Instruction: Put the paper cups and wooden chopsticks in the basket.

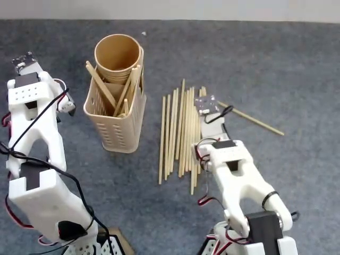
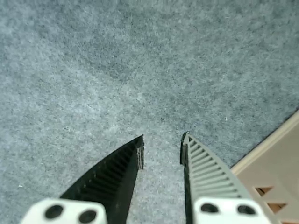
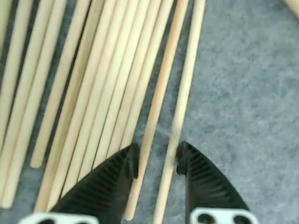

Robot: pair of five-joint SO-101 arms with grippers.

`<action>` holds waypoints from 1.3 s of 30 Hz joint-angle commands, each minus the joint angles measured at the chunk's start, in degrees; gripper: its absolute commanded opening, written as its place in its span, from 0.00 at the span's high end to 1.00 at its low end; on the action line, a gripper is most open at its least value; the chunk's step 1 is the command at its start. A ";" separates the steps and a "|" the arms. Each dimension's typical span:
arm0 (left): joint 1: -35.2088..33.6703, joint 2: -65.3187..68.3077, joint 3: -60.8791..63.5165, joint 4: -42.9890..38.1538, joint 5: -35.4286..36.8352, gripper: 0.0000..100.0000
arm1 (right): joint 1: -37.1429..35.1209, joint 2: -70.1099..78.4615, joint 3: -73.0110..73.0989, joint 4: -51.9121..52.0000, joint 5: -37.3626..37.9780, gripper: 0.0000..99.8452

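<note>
right arm's jaws slightly open over loose chopsticks [image 3: 117, 93]; left arm's jaws narrowly apart beside the basket [image 2: 280, 172].

Left arm [image 1: 37, 159], left of frame, and right arm [image 1: 239, 175], lower right: white moulded shells, black servo blocks, red and black cables looped at the joints. Left gripper [image 2: 161, 144] — one black ribbed finger, one pale grey; white mounts with dark holes, possibly screw recesses. Right gripper [image 3: 156, 156] — both fingers black.
</note>
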 commanded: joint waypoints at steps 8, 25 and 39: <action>1.36 -0.40 -0.13 -0.18 -0.70 0.84 | 1.54 7.08 -8.40 3.38 2.90 1.00; 1.45 -0.40 0.22 -0.26 -0.79 0.84 | -3.12 -49.98 -17.54 -5.49 -3.08 1.00; 0.22 -0.48 2.59 -2.29 -0.88 0.84 | -23.25 -35.12 -17.54 -35.56 -11.16 1.00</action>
